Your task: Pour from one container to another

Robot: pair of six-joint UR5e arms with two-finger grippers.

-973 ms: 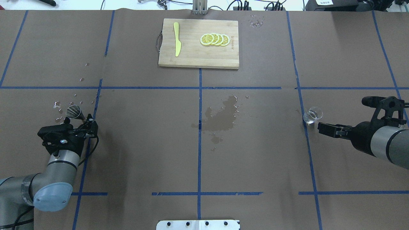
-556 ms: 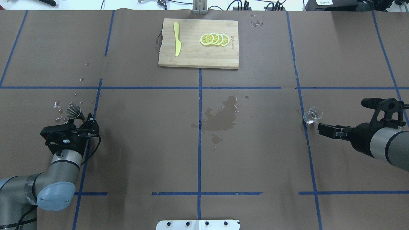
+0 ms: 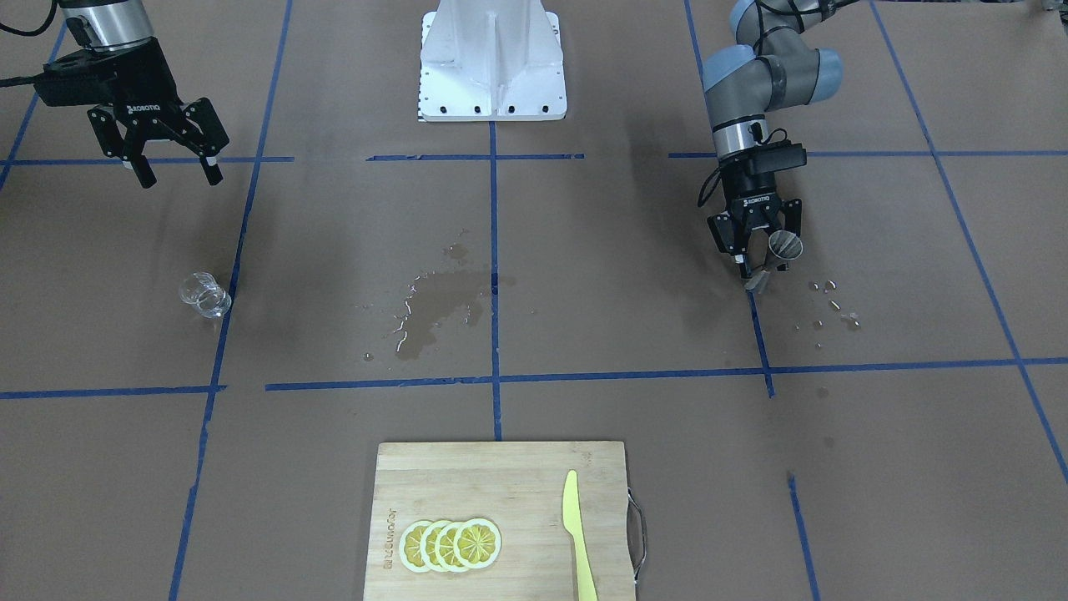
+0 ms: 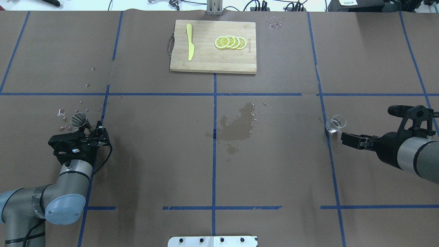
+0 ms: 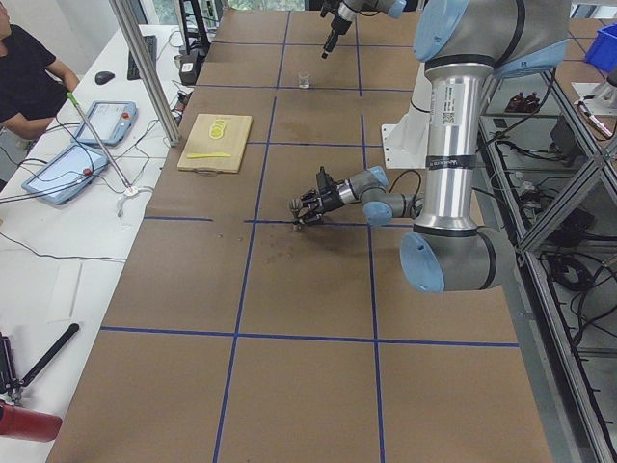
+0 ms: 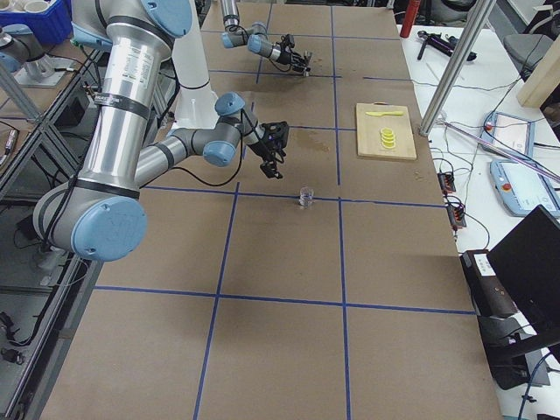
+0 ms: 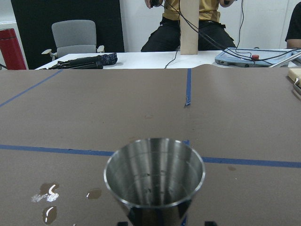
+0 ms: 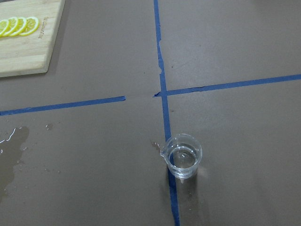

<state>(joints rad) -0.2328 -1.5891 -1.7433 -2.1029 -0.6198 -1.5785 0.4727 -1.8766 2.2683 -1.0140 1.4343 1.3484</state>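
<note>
A steel cup stands upright on the brown paper at the table's left, and it looks empty inside. My left gripper is low behind the steel cup, open, with a finger on each side of its base and small gaps showing. A clear glass beaker with a little water stands on a blue tape line at the right. My right gripper hangs open above the table, a short way back from the beaker. It holds nothing.
A bamboo cutting board with lemon slices and a yellow knife lies at the far middle. A wet spill darkens the paper at the centre. Water drops lie around the cup.
The left wrist and forearm have shifted slightly right while the steel cup stayed in place. The right arm has barely moved.
</note>
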